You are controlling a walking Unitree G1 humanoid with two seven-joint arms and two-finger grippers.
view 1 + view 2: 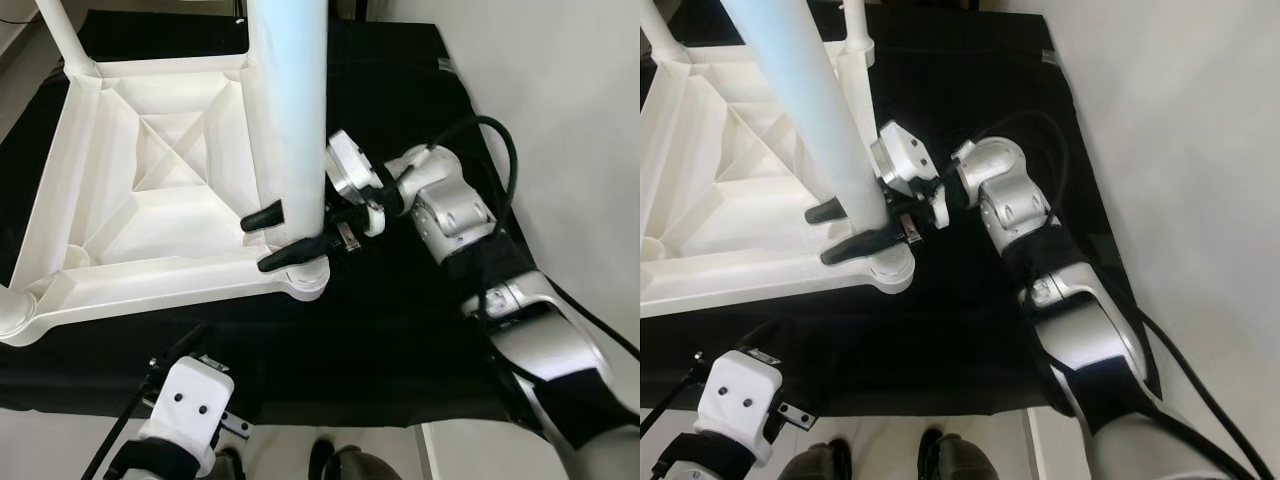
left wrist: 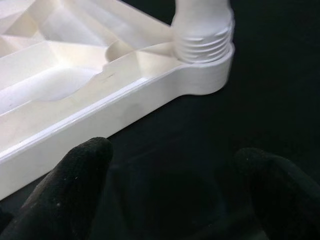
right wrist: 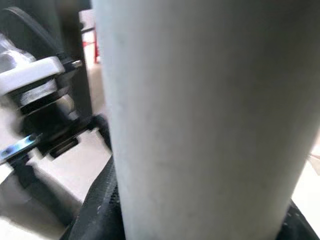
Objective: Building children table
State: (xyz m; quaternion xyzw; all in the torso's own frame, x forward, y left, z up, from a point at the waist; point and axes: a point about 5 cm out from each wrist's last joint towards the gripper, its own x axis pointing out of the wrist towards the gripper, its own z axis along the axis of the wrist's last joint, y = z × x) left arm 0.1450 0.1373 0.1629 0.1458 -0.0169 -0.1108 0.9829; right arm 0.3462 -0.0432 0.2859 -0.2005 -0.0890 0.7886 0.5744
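The left gripper hovered open and empty, low over the black cloth. The right gripper clamped the white table leg standing in the upturned tabletop's corner socket. Light, rigid, smooth plastic; best gripped low.

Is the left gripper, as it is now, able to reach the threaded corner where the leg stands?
Probably yes. The left gripper hovers open above the black cloth just short of the threaded corner, with nothing between. The right gripper holds the leg higher up.
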